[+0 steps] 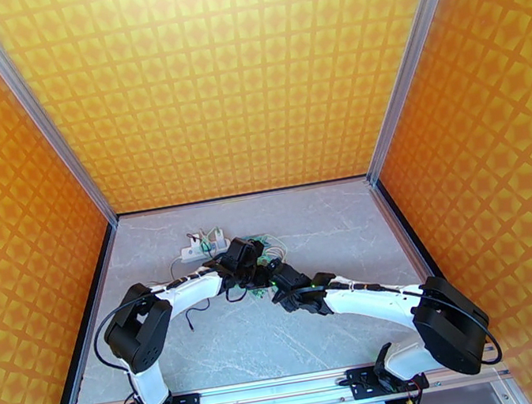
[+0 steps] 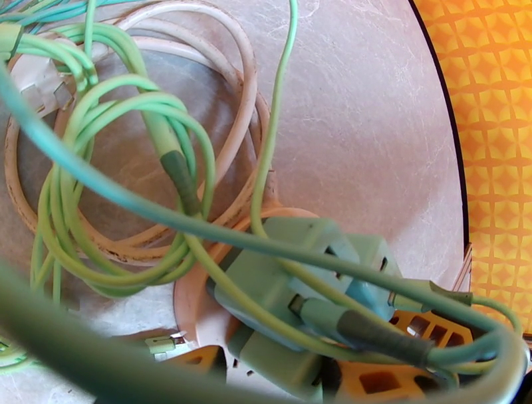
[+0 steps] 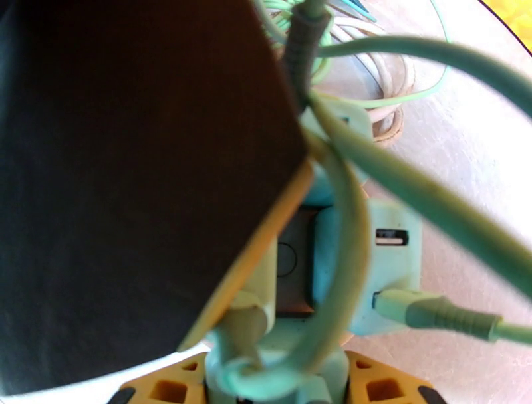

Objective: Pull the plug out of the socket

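Here, green plug block (image 3: 392, 256) sits at middle of counter (image 1: 333, 221), between both grippers. USB cable (image 3: 439, 319) is plugged in its side, just under small USB port (image 3: 391, 236). Right gripper (image 3: 269, 384): orange fingers (image 3: 379, 389) flank lower end of block, jaws clenched on it. Left gripper (image 2: 312, 349): orange fingers (image 2: 425, 332) are at both sides of another green block beside it. Green cables (image 2: 120, 199) and white cable (image 2: 239, 80) lie tangled just behind. White power strip (image 1: 197, 250) is near, toward back wall.
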Available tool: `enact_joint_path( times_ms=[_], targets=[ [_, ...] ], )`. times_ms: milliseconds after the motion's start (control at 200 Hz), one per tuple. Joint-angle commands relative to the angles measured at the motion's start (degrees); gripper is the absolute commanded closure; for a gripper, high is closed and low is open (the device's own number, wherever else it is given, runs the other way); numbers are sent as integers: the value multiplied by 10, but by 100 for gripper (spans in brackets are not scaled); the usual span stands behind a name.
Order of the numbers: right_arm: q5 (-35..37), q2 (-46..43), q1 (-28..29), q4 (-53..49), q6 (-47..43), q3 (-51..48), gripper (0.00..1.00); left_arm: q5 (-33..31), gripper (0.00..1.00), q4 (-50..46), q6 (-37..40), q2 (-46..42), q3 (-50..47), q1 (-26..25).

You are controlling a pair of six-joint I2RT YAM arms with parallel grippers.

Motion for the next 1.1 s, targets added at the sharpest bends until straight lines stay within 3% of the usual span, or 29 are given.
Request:
enact_joint_path(
  times_ms=[0, 285, 525, 935, 1095],
  targets=[
    [-29, -26, -3, 64, 8, 7, 75, -28, 58, -105, 21, 54, -24, -17],
    [-172, -67, -114, 108, 58, -27, 75, -28, 58, -106, 22, 55, -27, -17],
    [-196, -55, -122, 101, 49, -17, 75, -27, 58, -108, 22, 58, -20, -18],
    [-40, 8, 9, 35, -2, 45, 75, -27, 58, -116, 26, 63, -8, -20],
    [-31, 15, 16, 41, 10, 45, 75, -27, 58, -118, 28, 63, -9, -20]
  ],
)
